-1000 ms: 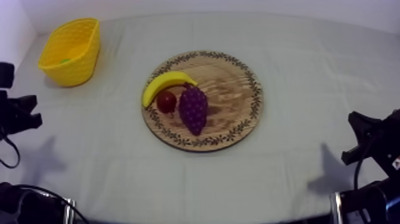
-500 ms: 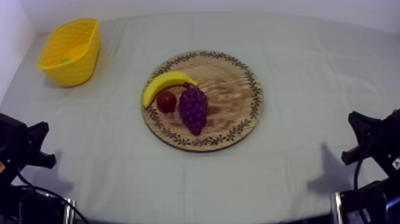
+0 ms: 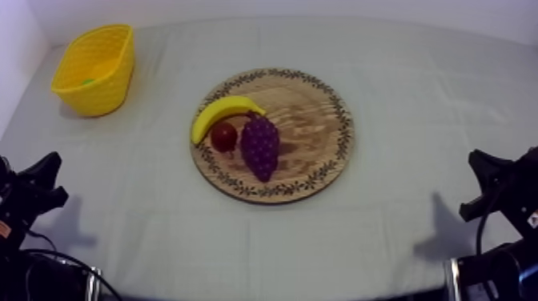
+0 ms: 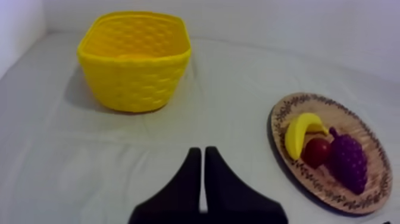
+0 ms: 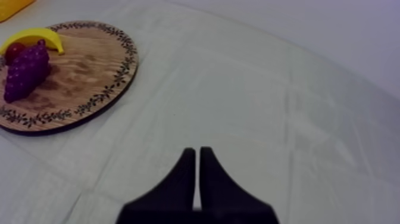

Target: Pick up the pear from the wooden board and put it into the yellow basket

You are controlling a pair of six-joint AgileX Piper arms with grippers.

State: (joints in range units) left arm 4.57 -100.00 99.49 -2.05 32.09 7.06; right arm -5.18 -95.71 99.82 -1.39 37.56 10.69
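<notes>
The left pincer [image 4: 201,152] and right pincer [image 5: 197,152] are each closed to a narrow wedge, gripping nothing. A green speck inside the woven yellow basket [image 3: 100,68], at the tabletop's [image 3: 400,232] far left corner, looks like the pear [image 3: 86,81]. Risk: a grab at the round wooden board [image 3: 320,152] mid-tabletop would take a wrong fruit: smooth banana [image 3: 224,112], knobbly grapes [image 3: 260,146], small red fruit [image 3: 223,137].

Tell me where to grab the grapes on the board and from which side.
Probably from straight above, pinching the grapes across the half away from the banana. The bunch lies flat and long; there bare board flanks both sides, while the small red fruit and banana crowd its other end.
</notes>
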